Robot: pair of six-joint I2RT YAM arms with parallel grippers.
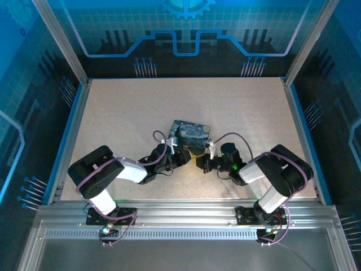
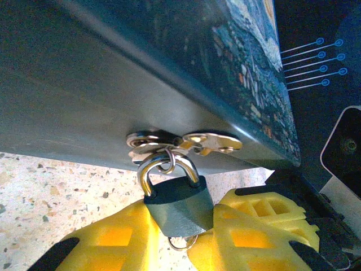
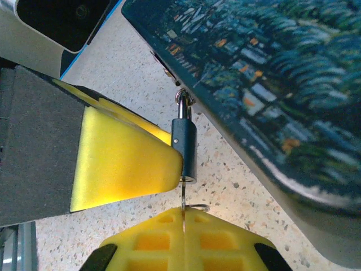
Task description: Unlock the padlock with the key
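Observation:
The small dark padlock [image 2: 179, 204] hangs by its silvery shackle [image 2: 148, 172] from the hasp [image 2: 186, 141] on the side of the blue swirl-painted tin [image 1: 190, 134]. My left gripper [image 2: 181, 228] is part open around the padlock's body, one yellow finger [image 3: 127, 164] beside its flank. The padlock [image 3: 184, 148] hangs upright beside the tin's edge. The thin key [image 3: 183, 195] sticks up into the bottom of the padlock, its ring [image 3: 197, 207] beside it. My right gripper [image 3: 183, 220] is shut on the key's lower end. Both grippers [image 1: 197, 159] meet at the tin's near edge.
The tin [image 3: 265, 73] lies on the speckled tabletop [image 1: 124, 124], just beyond both grippers. A blue rim [image 1: 300, 130] and metal frame posts border the table. A rail [image 1: 180, 212] carrying both arm bases runs along the near edge.

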